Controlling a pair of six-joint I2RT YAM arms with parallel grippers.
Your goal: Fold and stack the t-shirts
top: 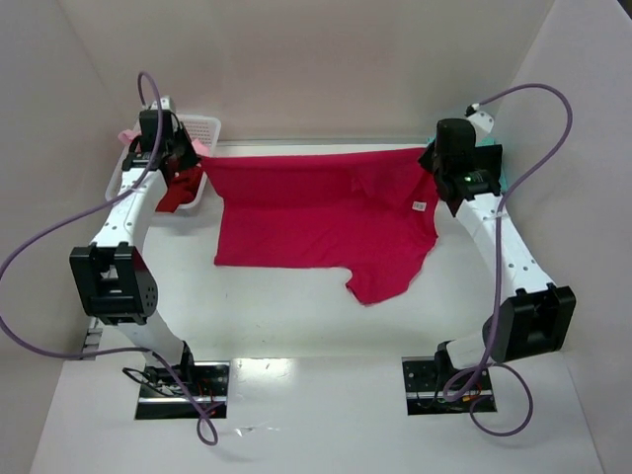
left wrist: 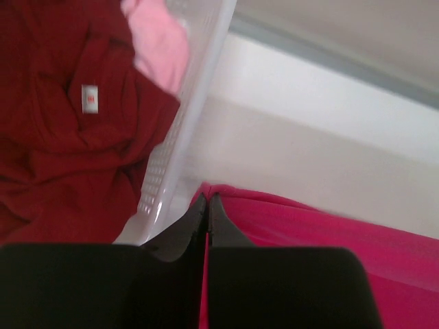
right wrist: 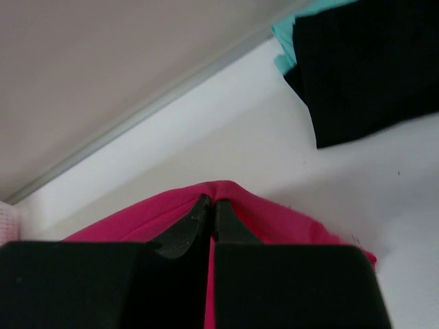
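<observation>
A crimson-pink t-shirt [top: 316,212] with a small white tag [top: 419,206] is stretched across the far half of the table. My left gripper [top: 188,163] is shut on its far left corner [left wrist: 226,199], right beside the basket. My right gripper [top: 439,163] is shut on its far right corner [right wrist: 223,192]. The edge between them is pulled taut, and the near part lies on the table with a sleeve [top: 380,281] pointing toward me. A dark red t-shirt [left wrist: 62,137] and a pale pink one [left wrist: 161,48] sit in the basket. A black t-shirt [right wrist: 370,68] lies over a teal one [right wrist: 281,48] at the far right.
The white lattice basket [top: 202,126] stands at the far left corner, its wall [left wrist: 182,137] close to my left fingers. The enclosure's back and side walls are near both grippers. Purple cables loop from each arm.
</observation>
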